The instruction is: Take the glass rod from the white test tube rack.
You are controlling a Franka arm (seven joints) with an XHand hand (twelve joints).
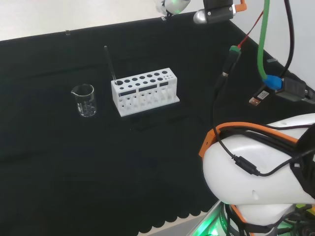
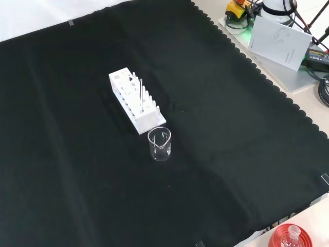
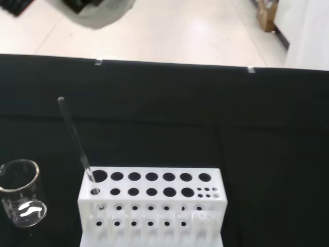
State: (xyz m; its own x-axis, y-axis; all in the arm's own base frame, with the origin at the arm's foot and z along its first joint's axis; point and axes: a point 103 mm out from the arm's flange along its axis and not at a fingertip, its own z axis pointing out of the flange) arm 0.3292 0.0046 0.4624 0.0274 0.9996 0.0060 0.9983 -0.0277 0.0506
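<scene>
Glass rod point(image 1: 110, 62) leans in white test tube rack point(image 1: 144, 91) end hole nearest glass beaker point(image 1: 84, 100). Hand's finger state: cannot tell.

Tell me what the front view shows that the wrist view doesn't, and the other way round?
Front view alone: a red ribbed stand with a small flask at the bottom right edge, and grey equipment with cables beyond the cloth's scalloped edge at top right. Wrist view alone: the pale room floor beyond the cloth's far edge. Both: the white test tube rack, the glass rod leaning from a hole at the rack's end, and the empty glass beaker just past that end.
</scene>
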